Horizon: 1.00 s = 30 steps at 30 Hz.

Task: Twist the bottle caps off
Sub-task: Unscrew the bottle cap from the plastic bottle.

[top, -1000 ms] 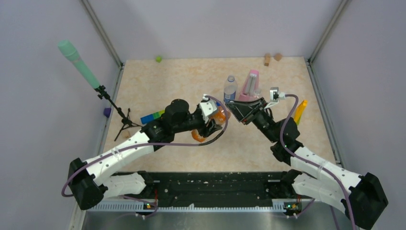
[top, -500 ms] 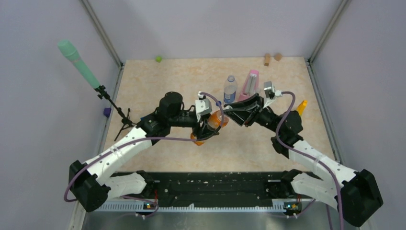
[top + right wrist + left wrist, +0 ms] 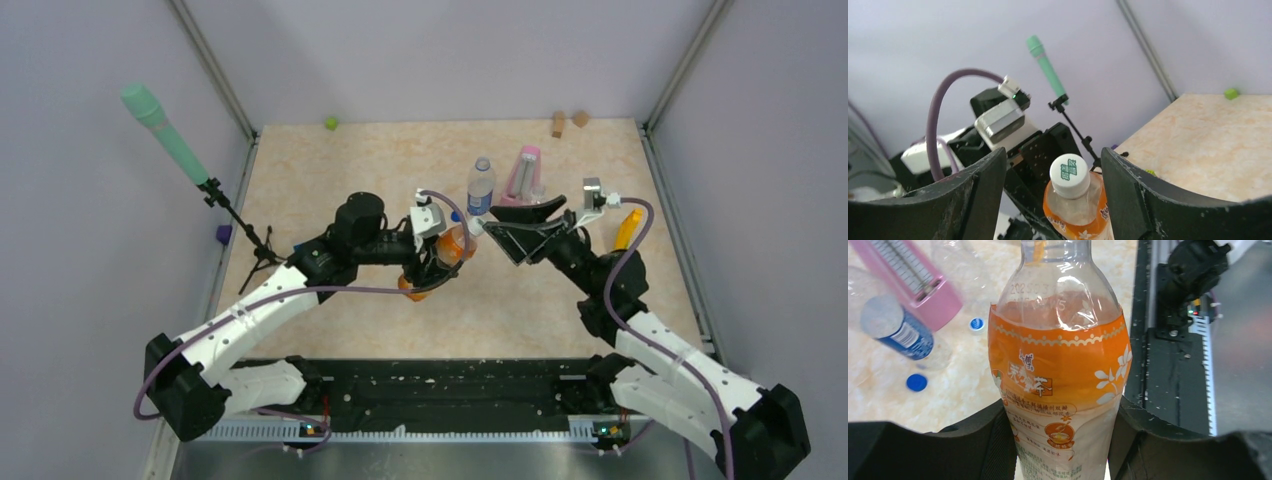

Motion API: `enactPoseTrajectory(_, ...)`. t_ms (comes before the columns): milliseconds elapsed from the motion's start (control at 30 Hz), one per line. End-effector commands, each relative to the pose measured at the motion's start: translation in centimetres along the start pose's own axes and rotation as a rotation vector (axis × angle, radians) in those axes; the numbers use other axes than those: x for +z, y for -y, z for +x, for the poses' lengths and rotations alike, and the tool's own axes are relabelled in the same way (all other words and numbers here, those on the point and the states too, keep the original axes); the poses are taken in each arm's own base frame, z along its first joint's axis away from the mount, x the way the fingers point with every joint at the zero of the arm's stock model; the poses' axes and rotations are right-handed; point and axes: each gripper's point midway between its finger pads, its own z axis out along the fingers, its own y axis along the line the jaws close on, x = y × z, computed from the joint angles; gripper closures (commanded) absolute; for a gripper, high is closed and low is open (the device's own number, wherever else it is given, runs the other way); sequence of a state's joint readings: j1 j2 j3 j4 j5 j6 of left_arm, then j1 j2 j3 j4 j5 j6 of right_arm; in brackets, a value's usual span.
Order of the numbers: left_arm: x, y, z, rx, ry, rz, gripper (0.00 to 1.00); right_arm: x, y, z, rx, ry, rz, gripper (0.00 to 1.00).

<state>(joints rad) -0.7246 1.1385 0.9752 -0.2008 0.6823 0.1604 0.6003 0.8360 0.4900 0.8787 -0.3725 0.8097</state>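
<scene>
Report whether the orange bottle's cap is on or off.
On. The white cap sits atop the orange bottle, just beyond the right gripper's open fingers, clear of both.

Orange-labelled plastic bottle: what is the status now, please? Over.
Left gripper shut on orange-labelled plastic bottle. Right gripper open, fingers just short of white round screw cap, not touching. Cap on, nothing blocking.

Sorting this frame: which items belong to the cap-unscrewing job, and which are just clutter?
Job: orange bottle, held by left gripper; its white cap; blue-label bottle; loose blue cap; loose pale cap.
Lying about: pink metronome; yellow object; green cube; microphone; wooden blocks.
</scene>
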Motion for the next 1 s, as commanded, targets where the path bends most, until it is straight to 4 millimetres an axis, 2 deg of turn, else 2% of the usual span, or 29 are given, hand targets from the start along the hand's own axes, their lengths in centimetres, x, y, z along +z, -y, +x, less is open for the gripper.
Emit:
enactPoseTrajectory(0, -0.4, -1.9, -1.7, 0.071, 0.024, -0.148, 1.00, -0.2, 2.2, -2.2, 0.055, 0.113, 0.163, 0.32)
enactPoseTrajectory(267, 0.4, -2.0, -1.8, 0.111, 0.013, -0.221, 1.00, 1.3, 2.9, -1.0, 0.070, 0.079, 0.229, 0.34)
enactPoseTrajectory(400, 0.6, -2.0, -1.7, 0.116, 0.006, -0.237, 1.00, 1.9, 2.6, -0.5, 0.061, 0.079, 0.225, 0.45)
enactPoseTrajectory(533, 0.7, -2.1, -1.8, 0.119, 0.009, -0.245, 1.00, 1.9, 3.2, 0.0, 0.066, 0.069, 0.247, 0.46)
enactPoseTrajectory(633, 0.8, -2.1, -1.8, 0.119, 0.006, -0.247, 1.00, 1.9, 3.5, 0.3, 0.066, 0.062, 0.255, 0.56)
enactPoseTrajectory(867, 1.0, -2.1, -1.7, 0.119, 0.002, -0.243, 1.00, 1.7, 3.6, 0.3, 0.046, 0.064, 0.262, 0.66)
enactPoseTrajectory(900, 1.0, -2.1, -1.6, 0.117, 0.001, -0.243, 1.00, 1.7, 3.5, 0.4, 0.047, 0.058, 0.254, 0.63)
enactPoseTrajectory(967, 1.1, -2.1, -1.6, 0.116, 0.000, -0.242, 1.00, 1.8, 3.2, 0.7, 0.049, 0.049, 0.232, 0.51)
